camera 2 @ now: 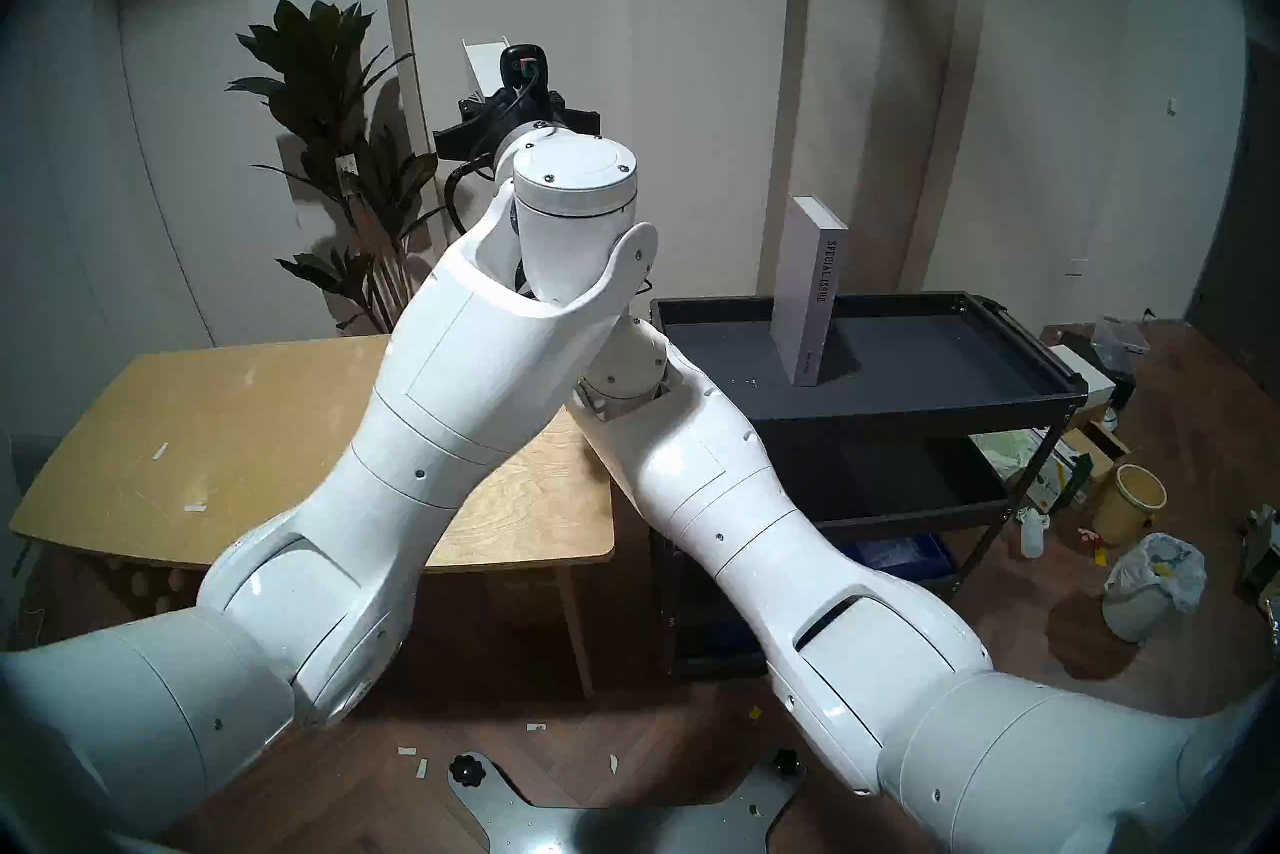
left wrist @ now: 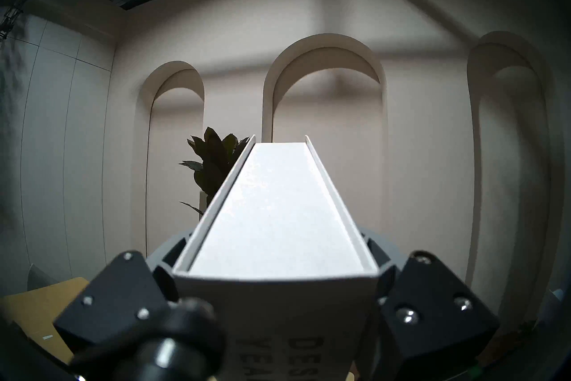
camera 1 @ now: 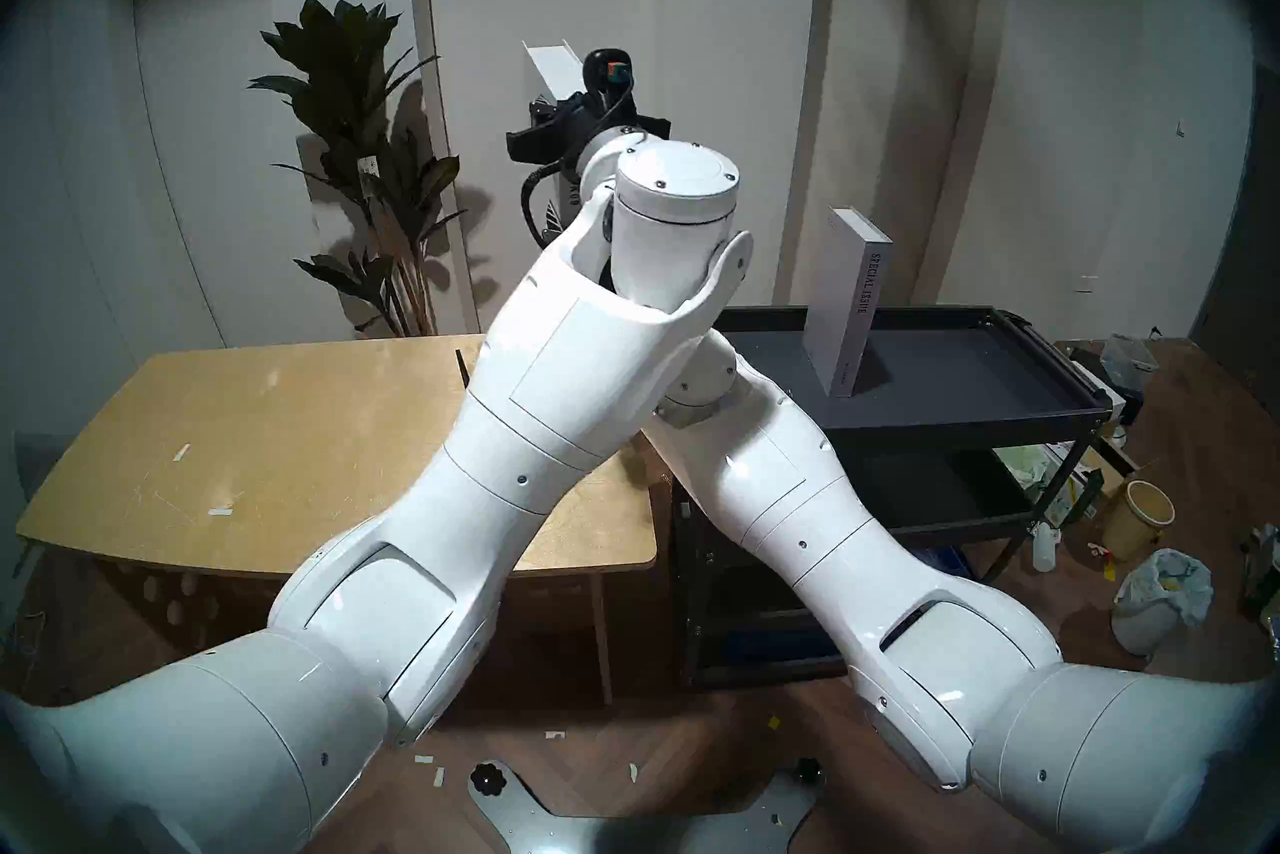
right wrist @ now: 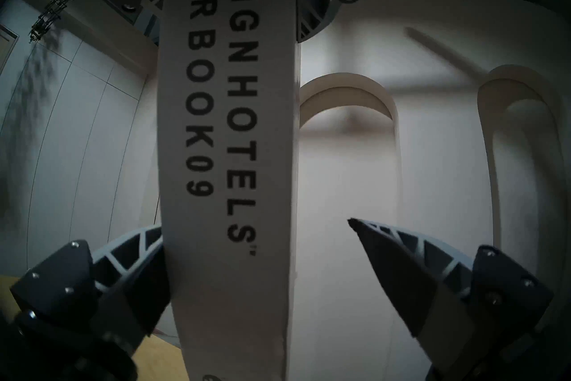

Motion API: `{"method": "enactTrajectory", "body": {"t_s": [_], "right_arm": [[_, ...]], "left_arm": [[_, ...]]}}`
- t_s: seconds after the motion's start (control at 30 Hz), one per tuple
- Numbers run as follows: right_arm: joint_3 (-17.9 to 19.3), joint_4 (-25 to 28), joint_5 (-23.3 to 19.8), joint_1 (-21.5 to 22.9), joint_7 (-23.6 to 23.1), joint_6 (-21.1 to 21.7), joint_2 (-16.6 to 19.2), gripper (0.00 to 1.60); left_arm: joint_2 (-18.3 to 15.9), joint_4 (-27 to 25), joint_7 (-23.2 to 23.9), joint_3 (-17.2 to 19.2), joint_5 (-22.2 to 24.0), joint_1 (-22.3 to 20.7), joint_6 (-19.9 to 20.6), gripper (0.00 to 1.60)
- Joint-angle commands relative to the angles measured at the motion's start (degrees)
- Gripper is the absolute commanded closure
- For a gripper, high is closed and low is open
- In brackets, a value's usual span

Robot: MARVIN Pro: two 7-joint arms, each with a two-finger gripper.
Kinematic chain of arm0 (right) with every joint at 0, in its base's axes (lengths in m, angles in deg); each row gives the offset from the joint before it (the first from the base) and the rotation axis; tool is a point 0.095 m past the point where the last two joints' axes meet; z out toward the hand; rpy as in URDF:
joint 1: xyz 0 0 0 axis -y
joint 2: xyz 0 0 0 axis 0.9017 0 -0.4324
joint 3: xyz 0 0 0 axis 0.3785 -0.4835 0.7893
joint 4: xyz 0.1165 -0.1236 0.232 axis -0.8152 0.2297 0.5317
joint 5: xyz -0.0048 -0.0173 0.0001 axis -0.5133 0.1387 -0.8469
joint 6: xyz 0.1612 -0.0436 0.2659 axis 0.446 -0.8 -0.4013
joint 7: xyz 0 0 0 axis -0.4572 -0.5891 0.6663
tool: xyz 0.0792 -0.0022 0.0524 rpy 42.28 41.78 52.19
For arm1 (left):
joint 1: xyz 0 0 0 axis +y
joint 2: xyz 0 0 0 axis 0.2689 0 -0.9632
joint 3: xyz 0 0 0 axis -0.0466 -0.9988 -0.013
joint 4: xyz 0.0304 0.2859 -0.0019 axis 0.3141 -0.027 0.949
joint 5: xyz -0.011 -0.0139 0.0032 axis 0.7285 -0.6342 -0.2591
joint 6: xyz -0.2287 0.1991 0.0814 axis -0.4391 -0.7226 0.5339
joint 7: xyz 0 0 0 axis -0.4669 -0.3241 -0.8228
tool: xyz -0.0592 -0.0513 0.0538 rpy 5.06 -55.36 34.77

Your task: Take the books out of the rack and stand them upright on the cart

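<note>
Books: the "YEARBOOK 09" book is pinched in the left claw, up at 12 o'clock. The right claw looks wide open, maybe touching it. The "SPECIAL ISSUE" book stands on the cart.

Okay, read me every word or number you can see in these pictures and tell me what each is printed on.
"SPECIAL ISSUE": spine of the tall grey-white hardback standing on the black metal cart.
"SIGN HOTELS" and "AR BOOK 09", beginnings cut off: spine of the shorter grey-white hardback held in the left pincer.
Small print at the tall hardback's spine foot: unreadable.
</note>
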Motion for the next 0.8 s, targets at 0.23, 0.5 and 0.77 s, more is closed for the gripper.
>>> {"method": "enactTrajectory", "body": {"t_s": [0.23, 0.5, 0.77], "right_arm": [[-0.15, 0.02, -0.39, 1.47, -0.16, -1.14, -1.01, 0.00], [-0.39, -0.18, -0.78, 1.49, -0.34, -1.68, -0.95, 0.00], [-0.73, -0.22, -1.06, 1.51, -1.08, -2.35, -0.80, 1.45]], "left_arm": [[1.60, -0.43, -0.13, -0.31, 0.54, -1.78, 0.69, 1.60], [2.24, -0.30, -0.32, -0.77, 0.99, -1.89, 1.84, 1.60], [2.93, -0.09, -0.08, -1.33, 1.65, -2.11, 3.15, 1.32]]}}
